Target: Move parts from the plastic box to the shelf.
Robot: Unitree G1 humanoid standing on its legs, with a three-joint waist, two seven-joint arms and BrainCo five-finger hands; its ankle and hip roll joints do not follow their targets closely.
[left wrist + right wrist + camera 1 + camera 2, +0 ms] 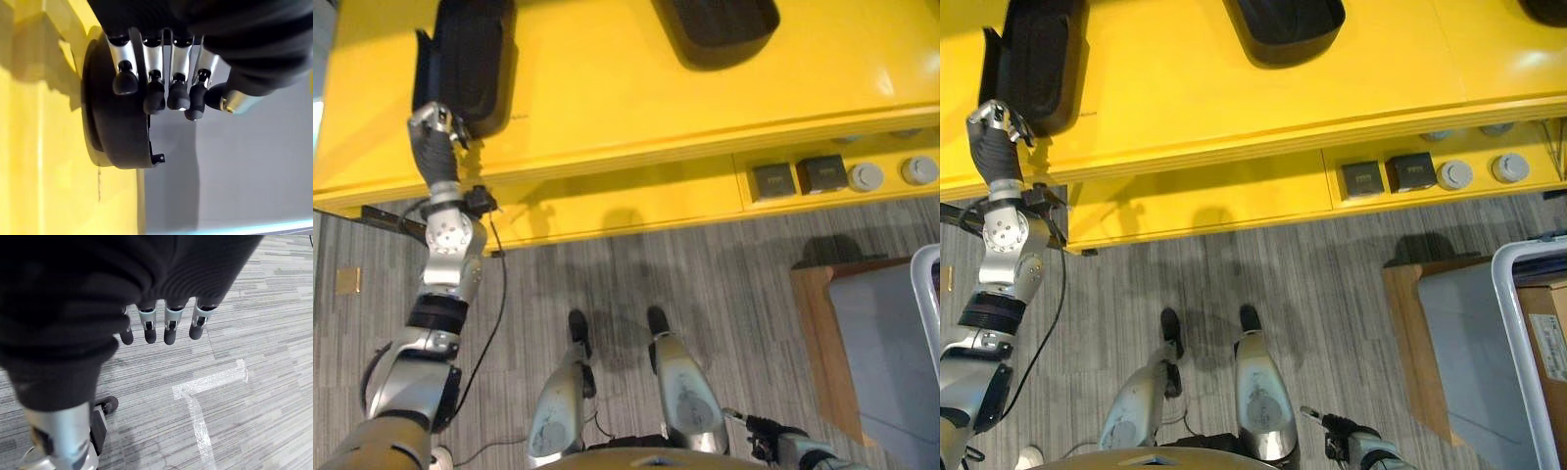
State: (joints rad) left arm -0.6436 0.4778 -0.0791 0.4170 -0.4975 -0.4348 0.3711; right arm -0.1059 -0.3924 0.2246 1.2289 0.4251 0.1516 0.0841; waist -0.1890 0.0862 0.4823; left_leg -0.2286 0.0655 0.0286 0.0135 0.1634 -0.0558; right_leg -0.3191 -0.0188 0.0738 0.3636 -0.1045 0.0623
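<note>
1. Okay, quick rundown, everything placed off the yellow shelf (pixel 626 98). Black part (pixel 470 59) lying on the shelf top at its left end, long axis running from the shelf's front edge toward the back.
2. Left hand (pixel 435 122) right at that part's near end, just over the shelf's front edge. Fingers (pixel 154 93) bent and bunched side by side, hooked over the rim of the part, thumb on the other side. Reads as a loose grip on the black part rather than a flat push, though hard to call tight or slack.
3. Right hand (pixel 168 328) hanging low, well short of the shelf, over the carpet. Fingers relaxed and straight-ish, holding nothing.
4. Second black part (pixel 720 29) further along the shelf top, toward the middle, touched by neither hand.
5. Plastic box (pixel 1500 323) in front of the shelf, on the right side, down on a wooden stand (pixel 1410 333), closer to the idle right hand.
6. Small grey blocks (pixel 773 181) and round discs (pixel 867 176) sitting on the shelf's lower ledge, right side.
7. Guessing placement nearly done for this one: probably just needs a release and a pull back along the part's long axis, straight off the front edge. Sideways drag likely to skew the part.
</note>
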